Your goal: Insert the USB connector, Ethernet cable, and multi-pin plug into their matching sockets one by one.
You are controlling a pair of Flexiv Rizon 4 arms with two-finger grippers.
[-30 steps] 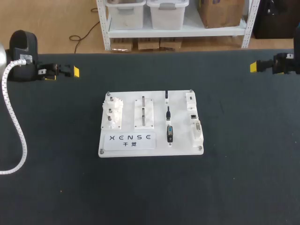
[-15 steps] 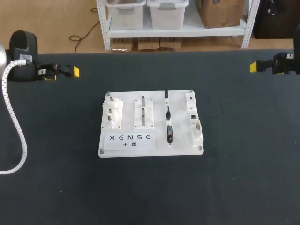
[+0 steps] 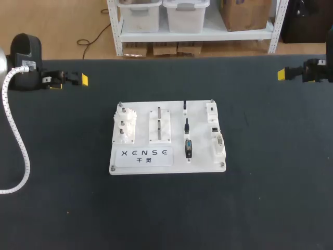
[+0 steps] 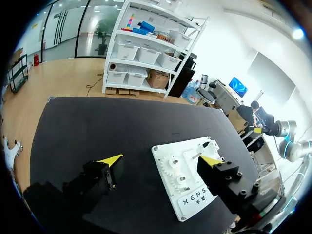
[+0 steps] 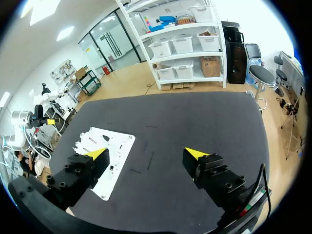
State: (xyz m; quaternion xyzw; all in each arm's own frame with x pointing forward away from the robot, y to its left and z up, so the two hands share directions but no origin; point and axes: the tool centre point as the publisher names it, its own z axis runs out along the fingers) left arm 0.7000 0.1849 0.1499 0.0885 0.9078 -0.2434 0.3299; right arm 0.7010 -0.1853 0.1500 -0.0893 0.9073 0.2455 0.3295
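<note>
A white board lies at the middle of the black table. On its right half three plugs lie in a column: the USB connector farthest back, the Ethernet cable in the middle, the multi-pin plug nearest. Their white sockets line the board's right edge. My left gripper hovers at the table's far left, open and empty, well away from the board. At the far right my right gripper is open too, with nothing between its fingers; the board lies off to its left.
White gears on posts and a slotted white fixture occupy the board's left half. A white corrugated hose from my left arm curves over the table's left edge. Bare black mat surrounds the board on all sides.
</note>
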